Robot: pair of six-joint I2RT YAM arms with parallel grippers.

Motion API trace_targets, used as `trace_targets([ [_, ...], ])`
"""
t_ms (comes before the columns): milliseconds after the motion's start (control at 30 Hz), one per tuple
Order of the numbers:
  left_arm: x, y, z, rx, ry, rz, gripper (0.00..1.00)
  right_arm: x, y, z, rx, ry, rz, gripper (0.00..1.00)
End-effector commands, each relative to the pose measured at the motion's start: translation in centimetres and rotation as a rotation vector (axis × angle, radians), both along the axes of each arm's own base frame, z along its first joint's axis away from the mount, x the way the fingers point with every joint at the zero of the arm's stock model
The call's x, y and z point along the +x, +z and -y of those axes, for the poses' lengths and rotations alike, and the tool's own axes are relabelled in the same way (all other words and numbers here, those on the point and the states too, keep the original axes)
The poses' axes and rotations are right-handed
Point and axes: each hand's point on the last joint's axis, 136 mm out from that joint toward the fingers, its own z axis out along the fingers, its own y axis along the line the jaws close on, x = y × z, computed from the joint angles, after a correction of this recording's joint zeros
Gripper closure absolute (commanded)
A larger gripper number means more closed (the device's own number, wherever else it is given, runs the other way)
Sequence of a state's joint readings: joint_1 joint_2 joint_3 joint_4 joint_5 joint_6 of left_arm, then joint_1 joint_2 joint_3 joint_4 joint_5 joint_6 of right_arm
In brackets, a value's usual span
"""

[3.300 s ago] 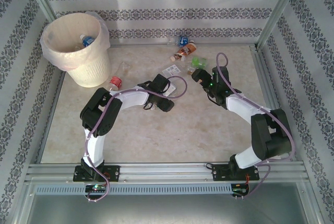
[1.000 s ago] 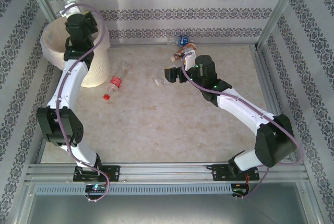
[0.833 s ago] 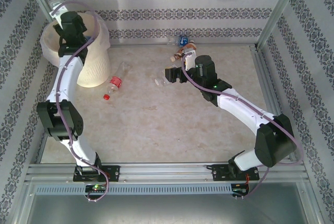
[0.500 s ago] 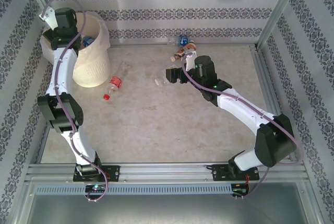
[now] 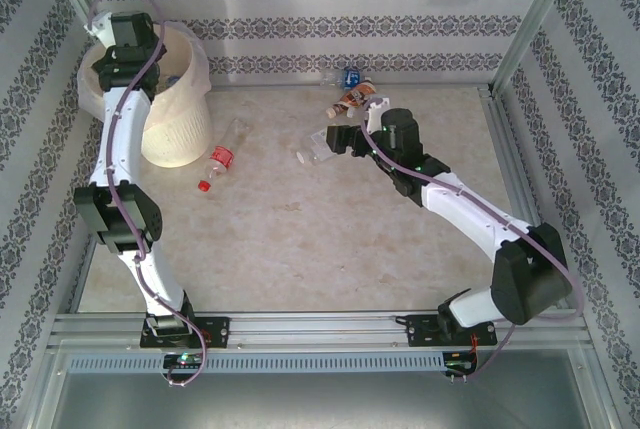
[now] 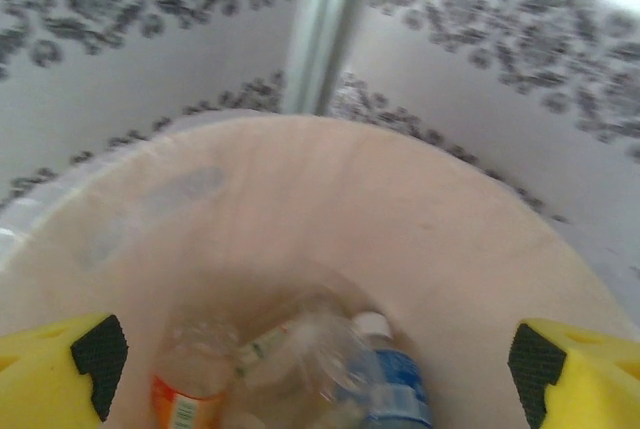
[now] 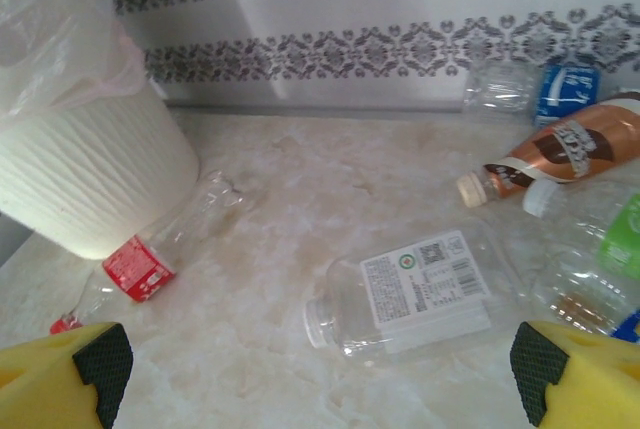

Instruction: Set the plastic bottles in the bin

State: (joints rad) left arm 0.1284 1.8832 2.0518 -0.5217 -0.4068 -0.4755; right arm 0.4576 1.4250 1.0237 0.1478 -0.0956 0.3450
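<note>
The left tool (image 6: 318, 354) has swung over the bin (image 6: 300, 179) and gapes empty, bottles (image 6: 395, 389) lying below it, while the released right tool (image 7: 318, 359) should straddle the white-labelled bottle (image 7: 420, 284) just ahead squarely before closing.

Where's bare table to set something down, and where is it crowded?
Bare: the near half of the table, up to the red-labelled bottle and white-labelled bottle. Crowded: the far middle, where the brown bottle and blue-labelled bottle bunch.

Blurred bottles (image 6: 300, 374) inside the bin (image 6: 330, 209), green-labelled bottle (image 7: 625, 234) cut off at the picture's right edge
</note>
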Motion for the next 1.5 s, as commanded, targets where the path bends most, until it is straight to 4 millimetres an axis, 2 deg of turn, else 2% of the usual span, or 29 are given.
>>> trace_targets([
  [0, -0.8, 3.9, 5.5, -0.003, -0.198, 0.056, 0.00, 0.5, 1.5, 2.2, 0.099, -0.103, 0.032, 0.02],
  [133, -0.8, 4.8, 12.1, 0.060, -0.381, 0.041, 0.00, 0.8, 1.1, 4.3, 0.185, -0.176, 0.003, 0.02],
  [267, -1.1, 3.6, 20.3, 0.116, -0.616, -0.007, 0.00, 0.8, 0.3, 5.1, 0.218, -0.199, -0.029, 0.02],
  [400, -1.6, -0.2, 27.4, 0.078, -0.828, -0.099, 0.00, 0.8, -0.1, 5.4, 0.224, -0.210, -0.040, 0.02],
  [467, -1.7, -3.1, 29.8, 0.050, -0.898, -0.181, 0.00, 0.9, -0.1, 5.4, 0.230, -0.214, -0.042, 0.02],
  [500, -1.8, -4.3, 30.5, 0.057, -0.907, -0.220, 0.00, 0.9, -0.1, 5.5, 0.231, -0.215, -0.044, 0.02],
  [533, -1.7, -5.8, 30.5, 0.080, -0.892, -0.270, 0.00, 1.0, -0.1, 5.5, 0.234, -0.216, -0.047, 0.02],
  [667, -1.2, -11.0, 28.2, 0.173, -0.781, -0.475, 0.00, 0.8, -0.2, 5.6, 0.232, -0.215, -0.051, 0.02],
  [900, -0.9, -17.8, 26.3, 0.332, -0.772, -0.734, 0.00, 0.8, -0.6, 6.3, 0.238, -0.236, -0.059, 0.02],
  [967, -0.7, -19.6, 25.2, 0.380, -0.747, -0.813, 0.00, 0.8, -0.5, 6.2, 0.243, -0.237, -0.061, 0.02],
  [1067, -0.5, -21.6, 22.4, 0.382, -0.650, -0.934, 0.00, 0.9, -0.4, 6.2, 0.249, -0.238, -0.062, 0.02],
  [1133, -0.3, -22.5, 21.4, 0.385, -0.626, -0.991, 0.00, 0.9, -0.3, 6.2, 0.251, -0.238, -0.063, 0.02],
  [1333, 0.1, -25.8, 19.2, 0.267, -0.651, -1.050, 0.00, 1.0, -0.3, 6.4, 0.255, -0.245, -0.064, 0.02],
  [1467, 0.7, -27.8, 18.5, 0.148, -0.712, -1.044, 0.00, 1.0, -0.4, 6.5, 0.258, -0.249, -0.068, 0.02],
])
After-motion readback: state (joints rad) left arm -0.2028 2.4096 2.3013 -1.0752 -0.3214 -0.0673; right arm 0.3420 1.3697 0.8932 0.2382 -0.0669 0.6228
